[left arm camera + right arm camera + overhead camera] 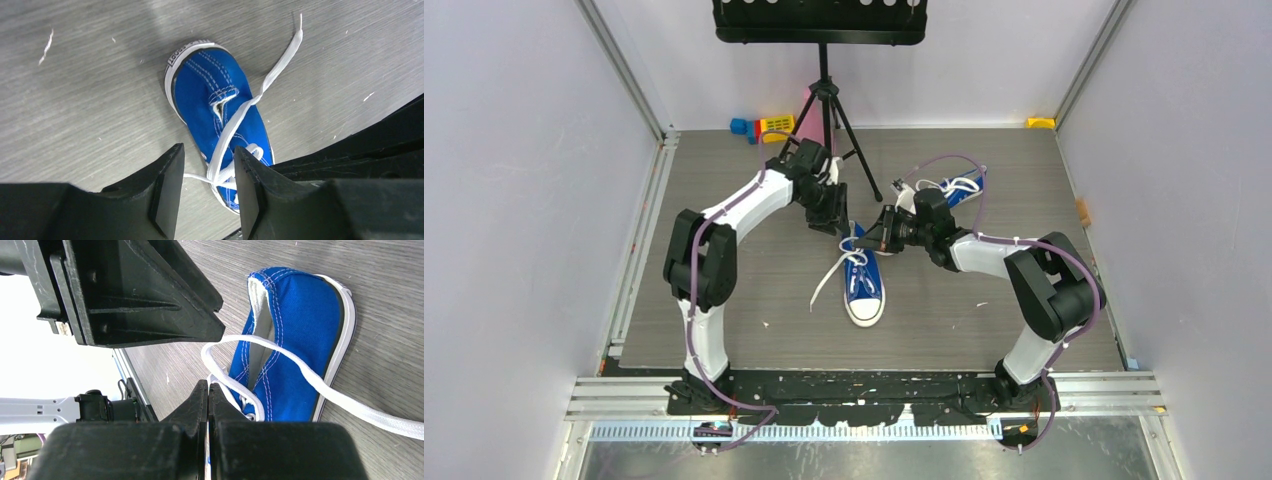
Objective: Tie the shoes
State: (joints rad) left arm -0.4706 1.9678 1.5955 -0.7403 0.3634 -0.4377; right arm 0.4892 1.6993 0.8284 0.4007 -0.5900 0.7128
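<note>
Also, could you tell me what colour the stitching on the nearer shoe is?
The stitching is white; the left wrist view shows it best.

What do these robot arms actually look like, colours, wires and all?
Both the left arm and the right arm have smooth white shells between chunky black joint housings. A thin purple cable runs along the outside of each. The jaws are matte black and wedge-shaped, with flat inner faces and some scuff marks. No logos are visible.
</note>
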